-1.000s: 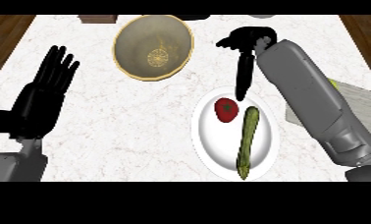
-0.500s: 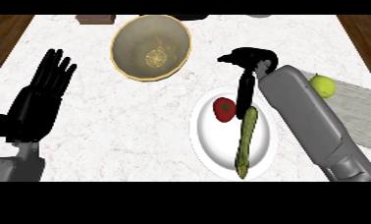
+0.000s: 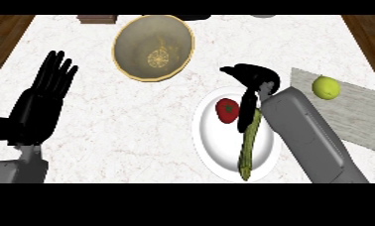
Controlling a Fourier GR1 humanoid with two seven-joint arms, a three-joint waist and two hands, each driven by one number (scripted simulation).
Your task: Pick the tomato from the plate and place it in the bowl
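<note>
A red tomato lies on the upper left part of a white plate, beside a long green vegetable. My right hand hangs over the plate's upper right edge, its fingers pointing down next to the tomato's right side; nothing is held in it. An olive bowl with a yellow rim stands up and to the left of the plate, showing a pattern at its bottom. My left hand rests open at the left edge, fingers up.
A yellow-green lemon sits on a grey board at the right. A dark brown object lies at the counter's far edge, left of the bowl. The counter is white marble.
My right hand has moved down and toward me, from beyond the plate to its upper edge, with the fingers now beside the tomato. The lemon and board have come into view.
</note>
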